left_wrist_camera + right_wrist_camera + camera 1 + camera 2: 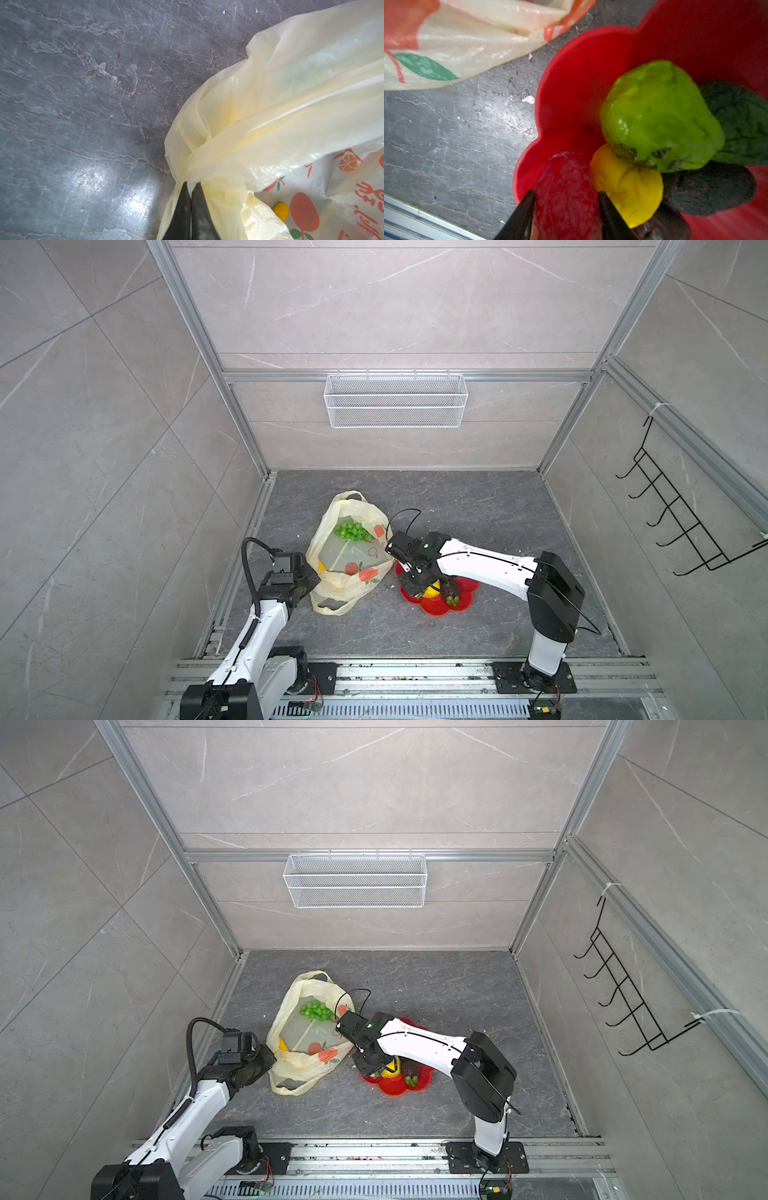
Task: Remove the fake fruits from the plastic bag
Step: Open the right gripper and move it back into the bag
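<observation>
Grey veined stone tabletop inside a tiled cell; white mesh basket on the back wall.

- Plastic bag lies left of the tabletop's centre, closer to the left edge, with its mouth gaping.
- Inside the bag: green grape bunch on the side toward the far edge. The tip of the yellow banana shows on the side toward the left edge.
- Left pincer: jaws together, pinching a gathered fold of the bag on its left-edge side.
- Red flower-shaped plate sits just right of the bag, toward the near edge. The right wrist view shows a strip of bare tabletop between the two.
- Right pincer: over the plate lobe nearest the bag, clamped on the red strawberry, one finger on each flank. Cannot tell whether the strawberry touches the plate.
- On the plate: green bumpy ball resting against the yellow knobbly fruit, with the dark brown ones touching behind them.
</observation>
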### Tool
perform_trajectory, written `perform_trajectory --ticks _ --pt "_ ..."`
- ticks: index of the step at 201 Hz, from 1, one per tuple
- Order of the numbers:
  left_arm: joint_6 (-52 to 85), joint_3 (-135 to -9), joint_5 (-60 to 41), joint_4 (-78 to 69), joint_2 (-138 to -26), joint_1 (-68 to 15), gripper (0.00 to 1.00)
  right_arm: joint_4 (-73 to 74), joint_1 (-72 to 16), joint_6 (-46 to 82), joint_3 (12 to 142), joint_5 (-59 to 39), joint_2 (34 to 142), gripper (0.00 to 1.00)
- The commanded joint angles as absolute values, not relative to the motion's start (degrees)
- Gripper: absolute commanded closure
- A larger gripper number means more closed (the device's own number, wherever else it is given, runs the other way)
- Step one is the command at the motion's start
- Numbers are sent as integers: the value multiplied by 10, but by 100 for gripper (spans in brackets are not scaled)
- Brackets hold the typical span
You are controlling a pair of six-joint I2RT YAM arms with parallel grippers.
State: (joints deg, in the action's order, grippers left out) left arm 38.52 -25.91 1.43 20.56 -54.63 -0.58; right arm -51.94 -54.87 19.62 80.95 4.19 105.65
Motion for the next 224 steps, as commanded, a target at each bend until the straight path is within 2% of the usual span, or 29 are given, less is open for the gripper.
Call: perform_trajectory --ticks 1,56,96,127,174,224 --pt "368 -277 17 195 -547 -2 100 -534 -557 186 824 62 1064 49" --pt "366 -277 13 198 -543 -3 100 -539 -560 185 824 80 1049 36" --pt "400 -276 17 234 -535 -3 100 -547 -572 186 852 91 1020 36" --pt "450 -255 37 263 -502 -3 100 -510 -593 169 902 63 1030 39" --pt "471 -259 39 285 -529 0 100 -428 -604 107 1036 10 1164 40" --pt "482 -258 40 287 -535 2 100 -474 -603 34 1274 18 1366 40"
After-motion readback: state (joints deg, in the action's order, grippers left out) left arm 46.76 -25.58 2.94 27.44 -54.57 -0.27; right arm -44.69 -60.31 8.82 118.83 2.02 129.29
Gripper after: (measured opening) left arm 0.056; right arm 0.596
